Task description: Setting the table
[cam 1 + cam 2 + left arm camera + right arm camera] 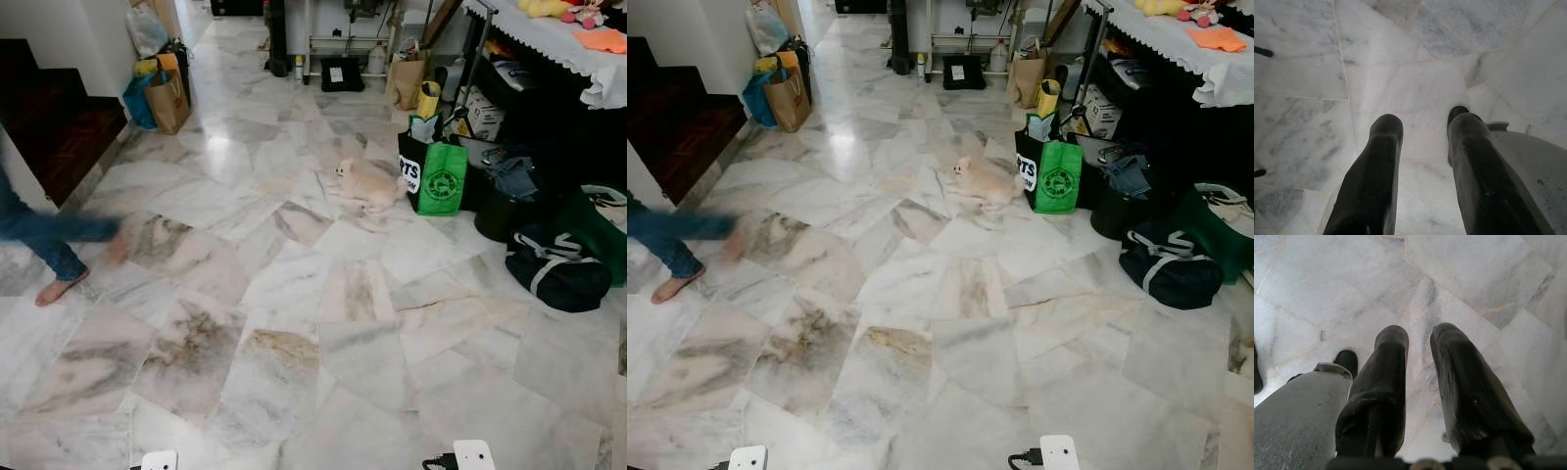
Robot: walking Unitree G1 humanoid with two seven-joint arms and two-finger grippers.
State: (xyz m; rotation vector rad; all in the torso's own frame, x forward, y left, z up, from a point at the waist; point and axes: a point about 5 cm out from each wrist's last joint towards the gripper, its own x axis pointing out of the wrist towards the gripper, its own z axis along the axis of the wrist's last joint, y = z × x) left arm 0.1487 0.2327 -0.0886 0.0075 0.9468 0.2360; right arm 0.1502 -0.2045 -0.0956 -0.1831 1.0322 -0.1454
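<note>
Above marble floor: left gripper, right gripper parted, empty

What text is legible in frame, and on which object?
"PTS": white letters on the black side panel of the green shopping bag; the line beneath is cut off.
Round dark logo on the bag's green face: too small to read.
White label on the black box at the far wall: blurred, unreadable.

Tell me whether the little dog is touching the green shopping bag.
Cannot tell. In the left eye view the dog lies right beside the green bag, its rear meeting the bag's edge in the picture, but no plain contact or gap shows.
</note>
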